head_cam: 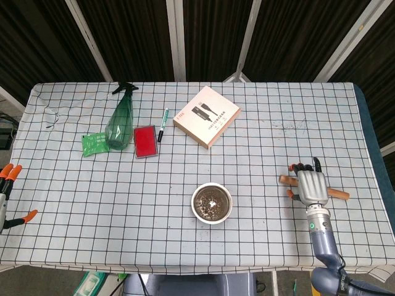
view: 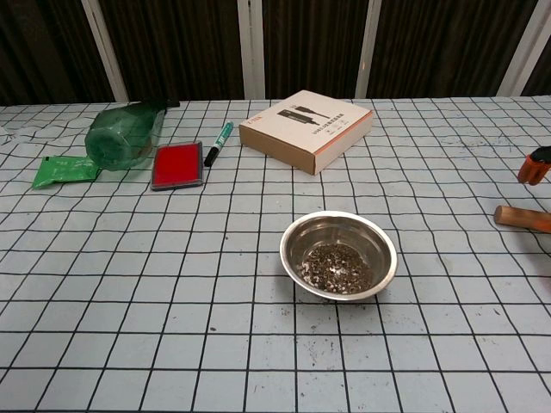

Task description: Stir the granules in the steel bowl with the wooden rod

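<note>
Hovering over the wooden rod (head_cam: pixel 313 187), the right hand (head_cam: pixel 311 185) shows its back to the head camera, fingers pointing toward 12 o'clock across the rod's middle; whether they have closed on the rod or only lie over it cannot be told from either view. The rod lies on the checked tablecloth (head_cam: pixel 259 142) at about 3 o'clock from the steel bowl (head_cam: pixel 212 203), well apart from it, its two ends showing on either side of the hand (the chest view catches only its near end at the frame edge, with an orange fingertip above it). The bowl sits near the table's front middle and holds dark granules (view: pixel 337 266) across its bottom. The left hand (head_cam: pixel 7 196) is at the far 9 o'clock edge, only orange-tipped fingers visible, spread apart and holding nothing. Toward 11 o'clock from the bowl lie a green spray bottle (head_cam: pixel 121 121) on its side, a green packet (head_cam: pixel 94 143) touching its base, a red flat case (head_cam: pixel 145 142), and a green marker pen (head_cam: pixel 163 124). A flat cardboard box (head_cam: pixel 206 115) rests at 12 o'clock from the bowl.
</note>
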